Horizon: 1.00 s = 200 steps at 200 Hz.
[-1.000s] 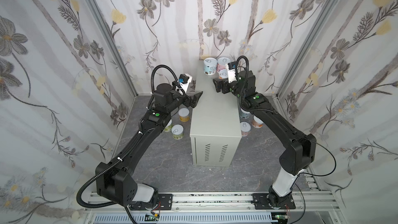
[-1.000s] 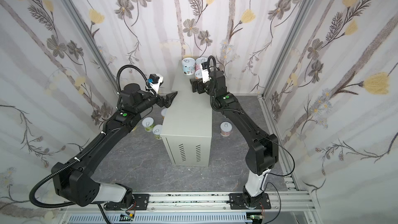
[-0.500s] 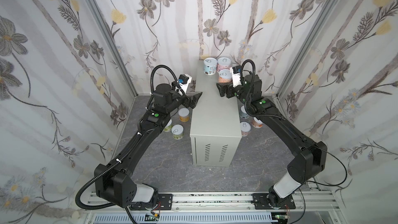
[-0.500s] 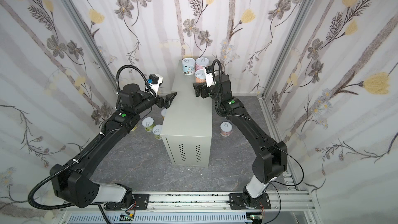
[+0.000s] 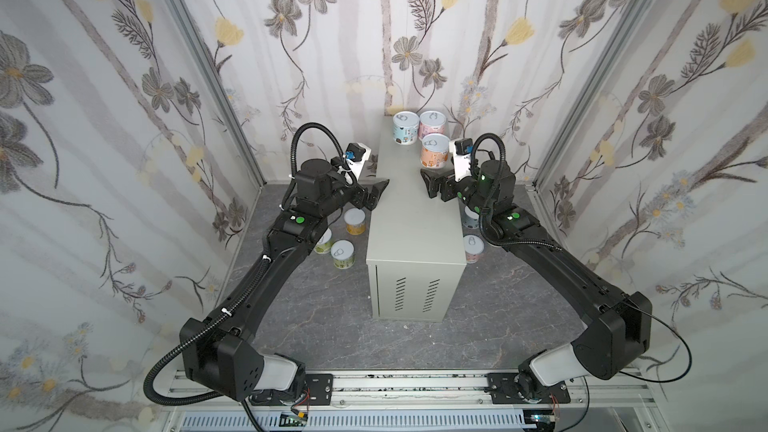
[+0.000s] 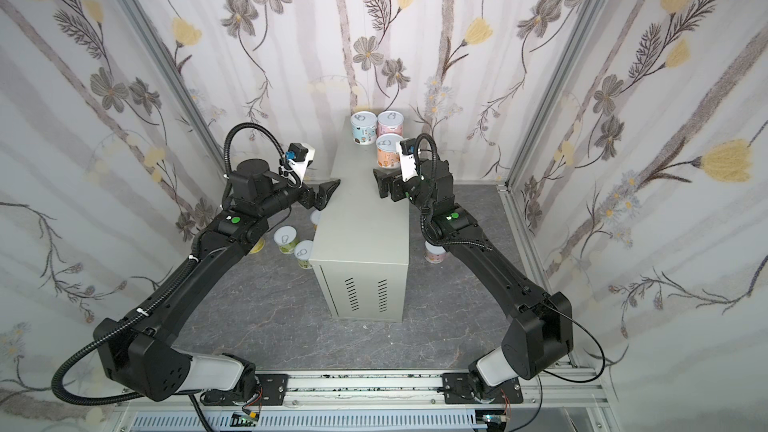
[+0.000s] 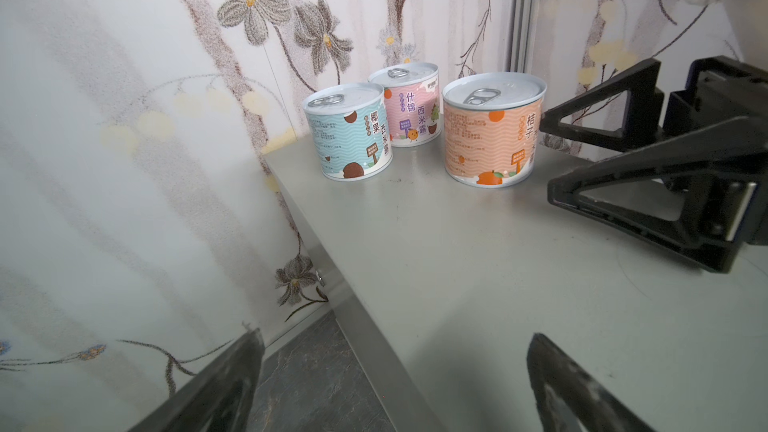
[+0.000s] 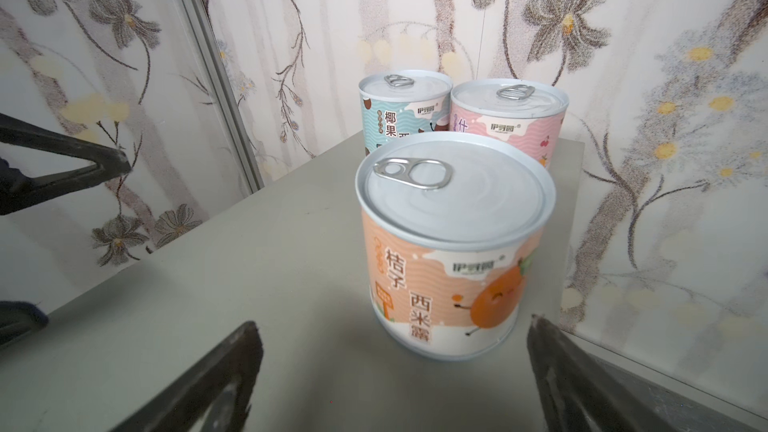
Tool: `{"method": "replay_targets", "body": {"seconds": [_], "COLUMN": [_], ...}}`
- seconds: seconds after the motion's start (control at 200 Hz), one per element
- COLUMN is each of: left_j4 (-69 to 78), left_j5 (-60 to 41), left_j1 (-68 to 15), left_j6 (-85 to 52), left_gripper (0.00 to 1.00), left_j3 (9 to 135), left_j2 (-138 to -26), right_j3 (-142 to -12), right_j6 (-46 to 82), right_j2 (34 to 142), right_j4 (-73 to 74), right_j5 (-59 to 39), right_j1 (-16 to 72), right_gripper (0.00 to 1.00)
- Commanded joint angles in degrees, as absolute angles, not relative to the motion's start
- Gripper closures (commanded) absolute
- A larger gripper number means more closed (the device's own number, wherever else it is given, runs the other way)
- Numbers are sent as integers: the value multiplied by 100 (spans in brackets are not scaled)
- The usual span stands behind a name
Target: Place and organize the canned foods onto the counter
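Wide-open right pincer (image 5: 429,185) backs off the short orange-labelled tin (image 5: 435,153), now third standing on the pale grey metal surface (image 5: 415,226); left pincer (image 5: 379,192) also wide, empty.

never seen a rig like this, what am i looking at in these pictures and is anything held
Two black robot arms stand on a rail, each ending in a gripper. Two pictures look down from above, like a pair of eyes; the other two come from cameras on the wrists. The counter is the grey cabinet; at its far end stand a blue can, a pink can and an orange can. On the floor beside it stand other cans. The left gripper and right gripper are open near the counter's top and hold nothing.
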State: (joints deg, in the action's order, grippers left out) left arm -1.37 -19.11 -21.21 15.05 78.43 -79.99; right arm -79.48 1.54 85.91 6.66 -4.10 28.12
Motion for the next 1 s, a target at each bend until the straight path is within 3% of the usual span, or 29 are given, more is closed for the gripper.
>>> {"method": "replay_targets", "body": {"seconds": [0.0, 0.31, 0.994], "left_j4": [-189, -211, -202], "left_j5": [-1905, -1859, -1848], "left_j1": [-2116, -2113, -2114], "left_j6": [1608, 1635, 1663], "left_gripper": [0, 0, 0], "left_j3": [7933, 7967, 7980], "left_j2": [-8027, -8053, -8121], "right_j3": [-7921, -7969, -8314], "right_j6": [2, -113, -176], "right_j2": [8559, 8690, 8998], "right_j4": [1006, 1170, 1274], "right_j5": [-257, -222, -266], "right_j1": [2817, 2817, 2751], "right_gripper": [1, 12, 20]}}
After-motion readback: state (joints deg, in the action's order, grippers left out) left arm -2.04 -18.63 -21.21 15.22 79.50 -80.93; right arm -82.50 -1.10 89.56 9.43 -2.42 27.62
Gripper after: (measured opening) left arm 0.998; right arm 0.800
